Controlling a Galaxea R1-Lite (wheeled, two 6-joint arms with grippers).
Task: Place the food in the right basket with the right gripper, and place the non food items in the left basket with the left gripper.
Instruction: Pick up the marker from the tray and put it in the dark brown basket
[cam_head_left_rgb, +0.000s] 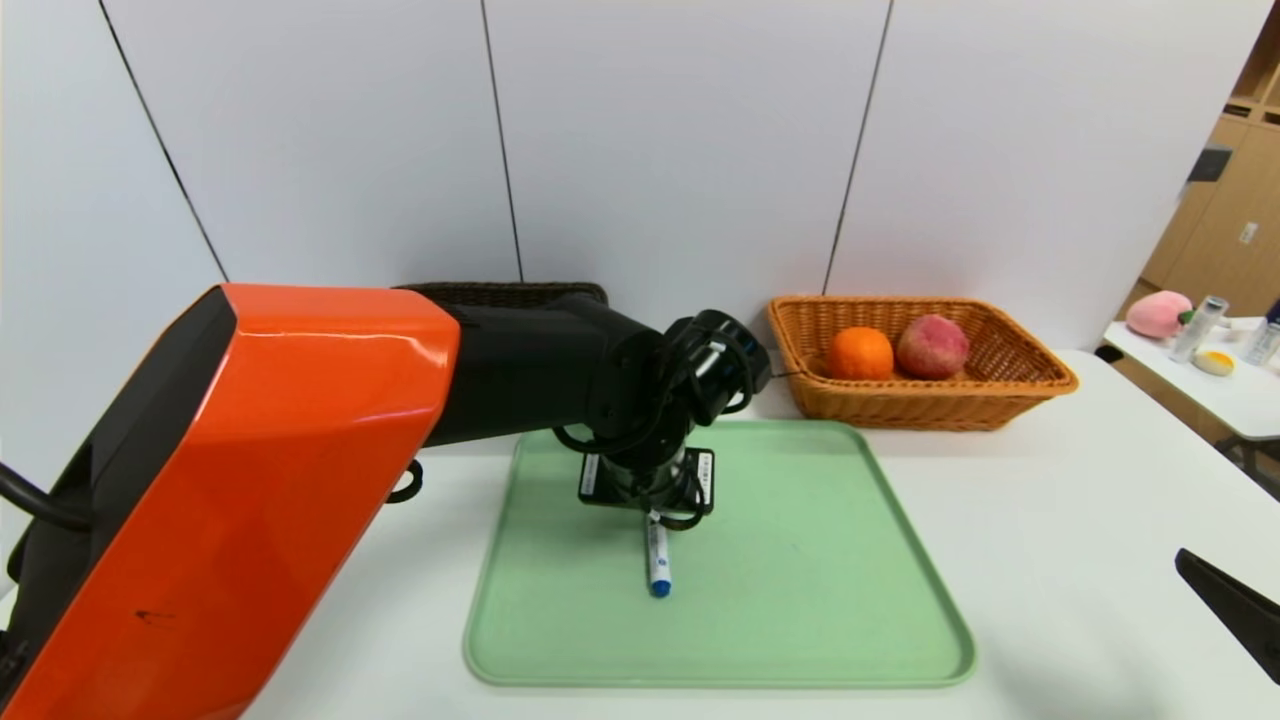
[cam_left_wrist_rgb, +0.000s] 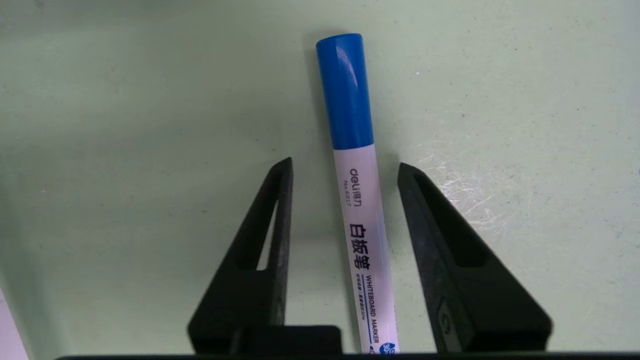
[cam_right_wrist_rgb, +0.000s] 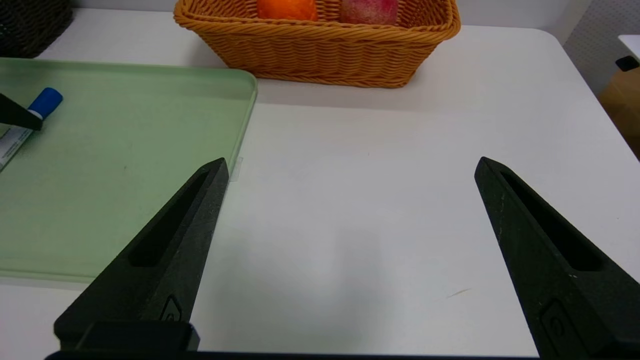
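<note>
A white whiteboard marker with a blue cap (cam_head_left_rgb: 657, 560) lies flat on the green tray (cam_head_left_rgb: 800, 600). My left gripper (cam_head_left_rgb: 655, 505) is down over the marker's back end, closing; in the left wrist view the marker (cam_left_wrist_rgb: 362, 210) lies between the two fingertips (cam_left_wrist_rgb: 285, 172) with a gap on each side. An orange (cam_head_left_rgb: 860, 352) and a reddish fruit (cam_head_left_rgb: 932, 346) sit in the tan right basket (cam_head_left_rgb: 1000, 395). The dark left basket (cam_head_left_rgb: 500, 293) is mostly hidden behind my left arm. My right gripper (cam_right_wrist_rgb: 350, 165) is open and empty above the white table, right of the tray.
The white table (cam_head_left_rgb: 1050, 520) extends to the right of the tray. A side table at the far right holds a pink plush (cam_head_left_rgb: 1158, 313) and bottles. The right basket (cam_right_wrist_rgb: 320, 45) and the tray's corner (cam_right_wrist_rgb: 245, 85) show in the right wrist view.
</note>
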